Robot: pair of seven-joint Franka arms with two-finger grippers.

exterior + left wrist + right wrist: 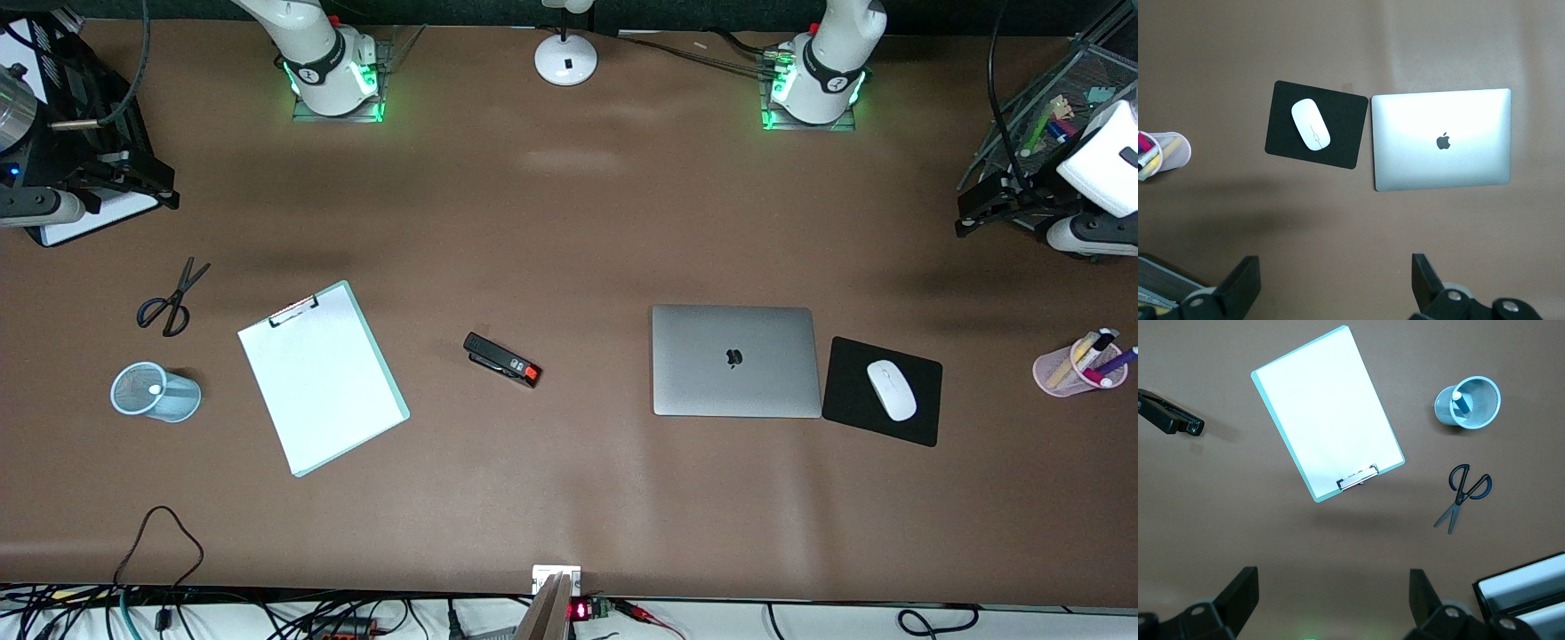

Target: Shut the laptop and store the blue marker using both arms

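The laptop [735, 360] is slim and silver-grey. It lies shut and flat with its dark apple logo facing up, at about four o'clock from the table's middle in the front view, its long edges square to the table's edge. The blue marker [1460, 404] stands in a pale blue mesh cup [1485, 395] at about nine o'clock, pale whitish end up. The left gripper [1335, 280] and the right gripper [1335, 593] hang high, fingers spread.

Two white jointed arms drawn back to opposite table ends, both waiting, left arm's black two-finger gripper [1333, 287] raised high over bare tabletop, fingers spread wide, right arm's black two-finger gripper [1333, 605] likewise raised, fingers wide apart
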